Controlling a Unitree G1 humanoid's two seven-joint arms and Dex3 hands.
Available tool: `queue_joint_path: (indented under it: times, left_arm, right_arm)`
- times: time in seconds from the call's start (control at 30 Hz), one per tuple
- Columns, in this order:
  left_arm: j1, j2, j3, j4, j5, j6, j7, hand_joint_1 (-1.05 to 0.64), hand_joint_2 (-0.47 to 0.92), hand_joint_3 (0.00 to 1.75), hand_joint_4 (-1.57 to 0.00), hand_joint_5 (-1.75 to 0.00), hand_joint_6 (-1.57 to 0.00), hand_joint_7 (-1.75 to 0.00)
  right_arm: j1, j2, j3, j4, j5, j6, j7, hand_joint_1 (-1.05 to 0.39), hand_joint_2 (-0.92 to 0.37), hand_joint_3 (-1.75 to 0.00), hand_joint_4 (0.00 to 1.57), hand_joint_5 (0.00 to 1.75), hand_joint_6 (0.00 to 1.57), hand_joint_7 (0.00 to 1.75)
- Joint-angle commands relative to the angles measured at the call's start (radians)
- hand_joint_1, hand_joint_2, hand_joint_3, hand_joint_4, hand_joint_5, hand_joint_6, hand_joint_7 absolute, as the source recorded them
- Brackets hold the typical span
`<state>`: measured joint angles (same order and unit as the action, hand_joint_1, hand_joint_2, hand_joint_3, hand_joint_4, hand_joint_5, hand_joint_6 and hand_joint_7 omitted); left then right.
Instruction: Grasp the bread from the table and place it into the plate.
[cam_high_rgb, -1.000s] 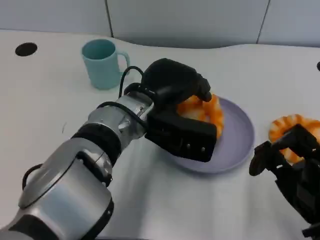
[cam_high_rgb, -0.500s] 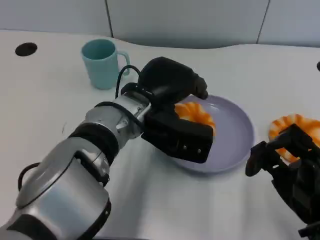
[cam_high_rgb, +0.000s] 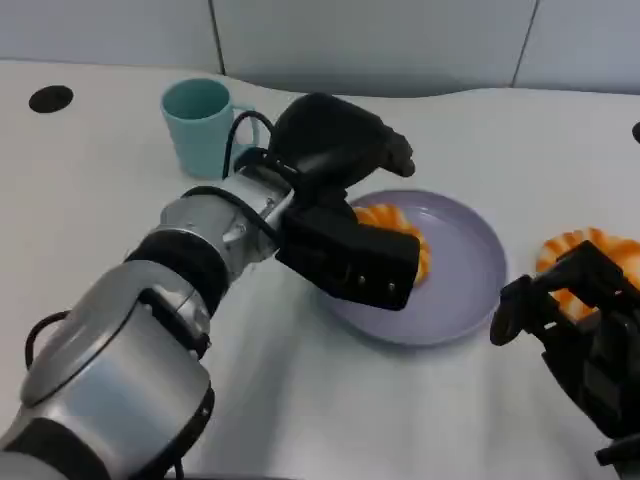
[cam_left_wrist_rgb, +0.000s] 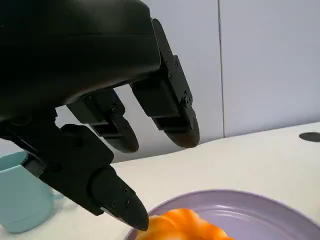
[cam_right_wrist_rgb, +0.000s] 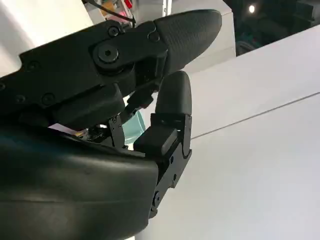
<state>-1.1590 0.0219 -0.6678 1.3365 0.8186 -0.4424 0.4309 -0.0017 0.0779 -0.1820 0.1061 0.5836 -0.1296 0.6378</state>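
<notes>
Since the earlier frames, the left hand (cam_high_rgb: 345, 200) had drawn back toward the mug side of the plate and lifted, leaving the orange, ridged bread roll (cam_high_rgb: 400, 235) lying in the round lavender plate (cam_high_rgb: 470, 270). The roll rested on the plate's floor, in the half nearer the left hand, partly hidden behind that hand's black fingers (cam_high_rgb: 350, 262). In the left wrist view the fingers (cam_left_wrist_rgb: 170, 102) were spread apart above the roll (cam_left_wrist_rgb: 182, 227) and held nothing; one fingertip hung just beside it. A second orange roll (cam_high_rgb: 590, 250) lay on the white table (cam_high_rgb: 100, 220) beside the plate, behind the right hand (cam_high_rgb: 580, 335). The right hand's fingers (cam_right_wrist_rgb: 170, 115) were curled, with nothing visibly in them. A teal ceramic mug (cam_high_rgb: 205, 125) stood upright beyond the left forearm
</notes>
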Motion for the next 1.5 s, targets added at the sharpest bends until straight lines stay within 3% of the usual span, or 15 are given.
queue_joint_path:
  times: [0.03,0.1,0.23,0.37,0.67,0.77,0.87,1.0,1.27,1.3,1.33,1.4,1.43,1.47,1.5]
  left_arm:
    - [-0.018,0.014,0.006,-0.007,-0.002,-0.009,0.015,-0.33,0.55,0.00,-1.01,0.00,-0.97,0.00]
    - [-0.018,0.014,0.006,-0.007,-0.001,-0.009,0.015,-0.33,0.55,0.00,-1.01,0.00,-0.97,0.00]
    - [0.015,0.142,0.036,-0.025,-0.018,-0.081,0.051,-0.32,0.56,0.00,-1.00,0.00,-0.97,0.00]
    - [0.055,0.216,0.064,-0.040,-0.039,-0.138,0.052,-0.26,0.56,0.00,-0.96,0.00,-0.94,0.00]
    - [0.069,0.231,0.076,-0.050,-0.045,-0.153,0.046,-0.24,0.56,0.00,-0.95,0.00,-0.95,-0.01]
    - [0.166,0.265,0.216,-0.052,-0.212,-0.272,-0.051,-0.08,0.63,0.03,-0.93,0.00,-0.93,0.00]
    - [0.182,0.270,0.246,-0.060,-0.243,-0.292,-0.086,-0.05,0.64,0.03,-0.93,0.00,-0.93,0.00]
    - [0.351,0.186,0.549,-0.118,-0.713,-0.369,-0.573,-0.07,0.81,0.13,-0.91,0.00,-0.85,0.00]
    - [0.373,0.176,0.624,-0.164,-0.788,-0.338,-0.733,-0.08,0.80,0.19,-0.91,-0.01,-0.83,0.00]
    - [0.406,0.130,0.702,-0.187,-0.921,-0.196,-0.847,-0.08,0.80,0.19,-0.91,-0.01,-0.83,0.00]
    - [0.432,0.096,0.762,-0.208,-1.022,-0.085,-0.935,-0.23,0.85,0.43,-0.90,0.00,-0.78,0.00]
    - [0.472,0.059,0.864,-0.241,-1.190,0.150,-1.068,-0.32,0.89,0.62,-0.91,-0.01,-0.72,0.00]
    - [0.477,0.060,0.890,-0.249,-1.230,0.232,-1.101,-0.36,0.90,0.68,-0.95,-0.05,-0.73,-0.02]
    - [0.482,0.062,0.909,-0.258,-1.259,0.296,-1.129,-0.40,0.91,0.77,-0.63,-0.85,-0.57,-0.45]
    - [0.486,0.064,0.919,-0.270,-1.275,0.337,-1.144,-0.43,0.92,0.82,-0.42,-1.38,-0.25,-1.16]
  right_arm:
    - [-0.007,-0.009,-0.006,0.010,0.002,-0.015,0.001,-0.56,-0.92,-0.06,0.56,1.75,0.73,1.13]
    - [-0.008,-0.009,-0.006,0.010,0.001,-0.016,0.002,-0.56,-0.92,-0.06,0.56,1.75,0.73,1.13]
    - [-0.018,0.002,0.001,0.018,-0.009,-0.024,-0.008,-0.57,-0.92,-0.06,0.57,1.74,0.73,1.15]
    - [-0.022,0.004,0.004,0.020,-0.010,-0.023,-0.014,-0.56,-0.92,-0.04,0.57,1.74,0.73,1.12]
    - [-0.021,0.004,0.006,0.019,-0.013,-0.025,-0.019,-0.56,-0.92,-0.04,0.57,1.74,0.73,1.12]
    - [-0.039,-0.005,-0.005,0.044,-0.015,-0.025,-0.022,-0.56,-0.92,-0.04,0.58,1.74,0.74,1.13]
    - [-0.042,-0.006,-0.007,0.049,-0.016,-0.026,-0.021,-0.56,-0.92,-0.05,0.58,1.74,0.74,1.14]
    - [-0.029,-0.024,-0.022,0.064,0.014,0.002,0.008,-0.55,-0.92,-0.04,0.56,1.74,0.72,1.13]
    - [-0.031,-0.024,-0.025,0.068,0.014,0.003,0.013,-0.55,-0.92,-0.04,0.56,1.73,0.73,1.11]
    - [-0.016,-0.031,-0.028,0.061,0.007,0.002,0.009,-0.55,-0.92,-0.04,0.56,1.73,0.73,1.11]
    - [-0.004,-0.036,-0.030,0.055,0.001,0.002,0.006,-0.55,-0.92,-0.05,0.57,1.74,0.74,1.12]
    - [-0.014,-0.072,-0.052,0.113,-0.010,-0.008,0.021,-0.55,-0.92,-0.07,0.56,1.74,0.74,1.14]
    - [-0.024,-0.087,-0.060,0.142,-0.014,-0.007,0.026,-0.55,-0.92,-0.09,0.55,1.74,0.71,1.17]
    - [-0.032,-0.098,-0.064,0.163,-0.015,-0.006,0.030,-0.55,-0.92,-0.10,0.54,1.74,0.69,1.23]
    - [-0.037,-0.103,-0.065,0.174,-0.015,-0.006,0.032,-0.55,-0.92,-0.10,0.54,1.74,0.67,1.25]
